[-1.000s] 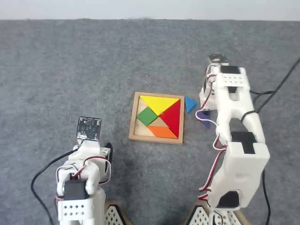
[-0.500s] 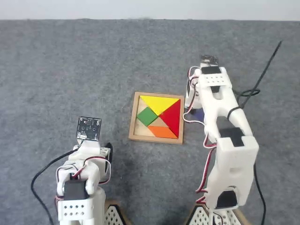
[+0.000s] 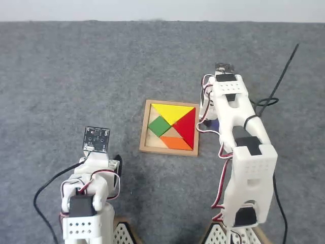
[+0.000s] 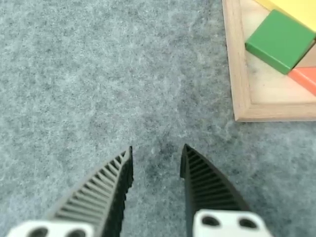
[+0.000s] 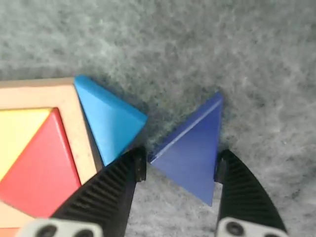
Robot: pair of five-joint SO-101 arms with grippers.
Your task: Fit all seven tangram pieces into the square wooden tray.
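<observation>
Dark-blue triangle (image 5: pixel 190 150) lies between right jaws, seemingly untouched.

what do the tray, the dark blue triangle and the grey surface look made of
Tray: bare-looking wood, pale tan with faint grain.
Dark blue triangle: probably painted wood, matte solid colour, crisp edges; could be plastic.
Grey surface: felt or carpet, fuzzy fibrous texture.
</observation>
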